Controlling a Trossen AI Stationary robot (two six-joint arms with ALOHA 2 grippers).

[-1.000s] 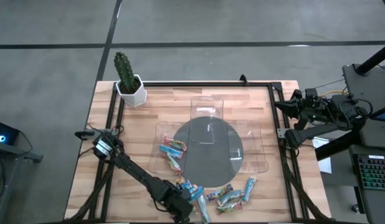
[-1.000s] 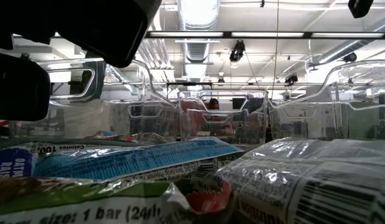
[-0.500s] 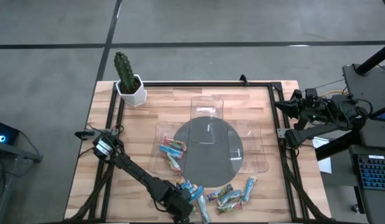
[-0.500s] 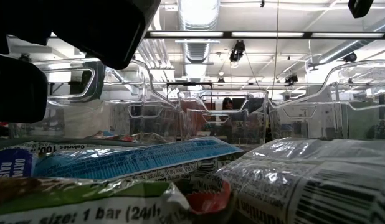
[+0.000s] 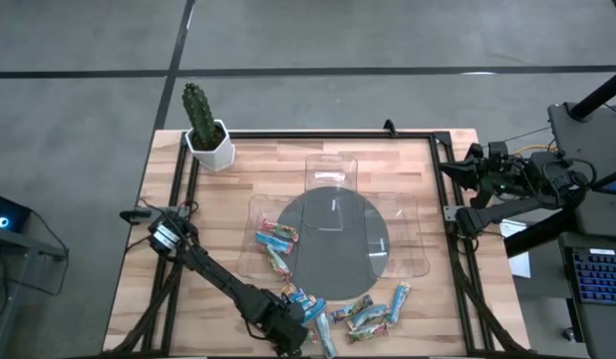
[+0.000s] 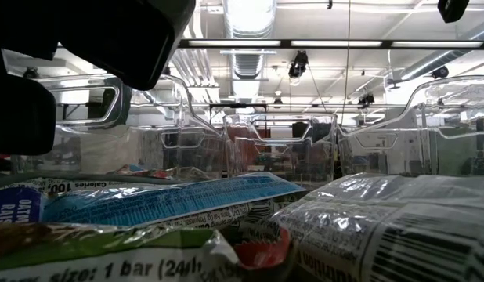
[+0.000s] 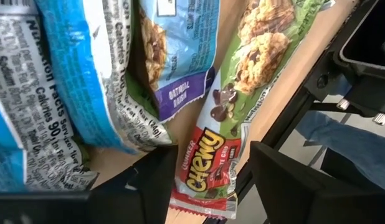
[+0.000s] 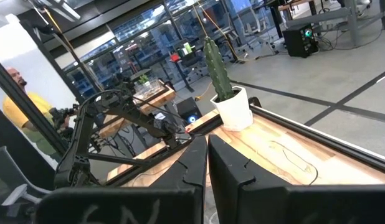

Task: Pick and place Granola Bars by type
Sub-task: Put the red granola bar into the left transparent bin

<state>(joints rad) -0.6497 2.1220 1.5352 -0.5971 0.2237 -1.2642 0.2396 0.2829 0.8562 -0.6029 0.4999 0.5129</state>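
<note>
Low at the counter's near edge, the left tool stands parted astride a green Chewy bar, not yet clamped. Clear trays ring a grey disc; the left tray holds three Granola Bars. Right tool is closed, parked off-counter.

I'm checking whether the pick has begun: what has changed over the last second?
Very little. In the low view the left arm's dark bulk has crept slightly toward the left edge. The left gripper stands open astride the green Chewy bar, not gripping it yet. The bars in the pile, the clear trays and the shut right gripper stayed put.
</note>
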